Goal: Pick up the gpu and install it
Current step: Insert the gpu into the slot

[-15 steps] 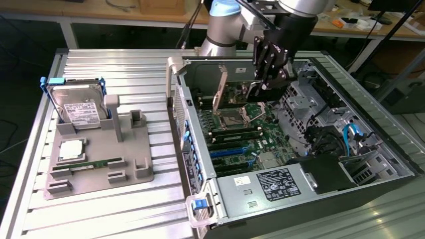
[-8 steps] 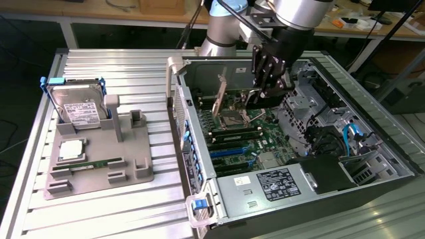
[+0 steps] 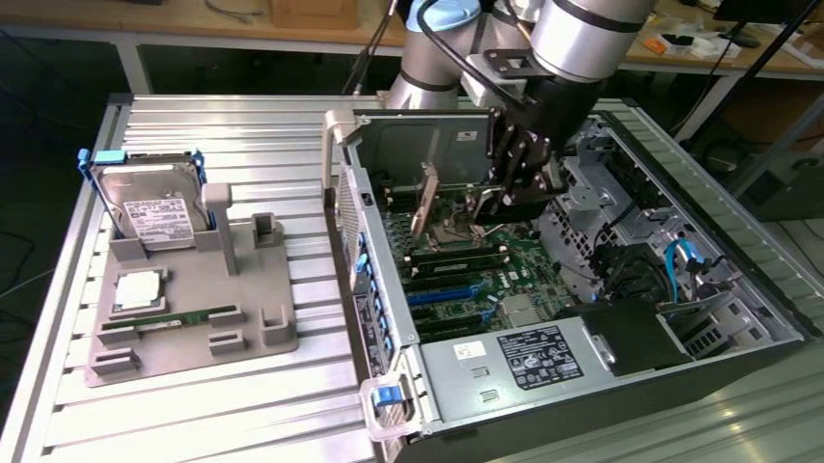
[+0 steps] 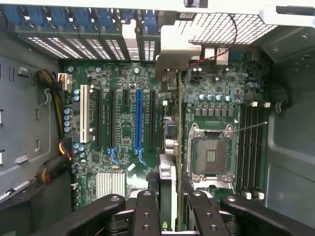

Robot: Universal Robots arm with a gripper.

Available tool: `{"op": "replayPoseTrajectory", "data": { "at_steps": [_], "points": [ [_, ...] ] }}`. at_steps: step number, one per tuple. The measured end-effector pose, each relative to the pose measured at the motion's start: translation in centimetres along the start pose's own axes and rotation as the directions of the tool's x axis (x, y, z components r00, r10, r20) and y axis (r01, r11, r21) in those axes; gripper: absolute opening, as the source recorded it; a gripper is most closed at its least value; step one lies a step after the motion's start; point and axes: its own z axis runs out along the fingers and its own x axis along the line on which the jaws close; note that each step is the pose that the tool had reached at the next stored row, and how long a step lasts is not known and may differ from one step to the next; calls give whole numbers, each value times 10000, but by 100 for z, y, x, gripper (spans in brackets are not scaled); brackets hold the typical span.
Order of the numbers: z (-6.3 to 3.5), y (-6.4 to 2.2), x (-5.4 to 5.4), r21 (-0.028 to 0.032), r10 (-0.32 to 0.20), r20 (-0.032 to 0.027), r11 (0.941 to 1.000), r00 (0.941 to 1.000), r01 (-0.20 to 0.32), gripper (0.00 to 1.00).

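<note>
Holding the gpu (image 4: 168, 182) edge-on above the motherboard (image 4: 123, 147), inside the computer case (image 4: 24, 123). My gripper's (image 4: 172, 199) jaws stand narrowly parted, clamped on it.

Exterior view overlooks table (image 3: 232, 424) from above; wrist view close over shared motherboard (image 4: 211, 88)

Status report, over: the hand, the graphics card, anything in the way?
Hand shut on graphics card inside computer case. Card on edge over circuit board, between blue slot and processor socket. No obstacle seen.
</note>
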Motion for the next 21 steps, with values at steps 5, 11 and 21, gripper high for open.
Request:
{"op": "replayPoseTrajectory", "data": {
  "at_steps": [5, 11, 21],
  "points": [
    [105, 0, 76, 1, -1, 44, 10000, 10000, 1, 27],
    [227, 0, 147, 2, -2, 69, 10000, 10000, 2, 27],
    [471, -1, 242, 2, -2, 95, 10000, 10000, 2, 27]
  ]
}}
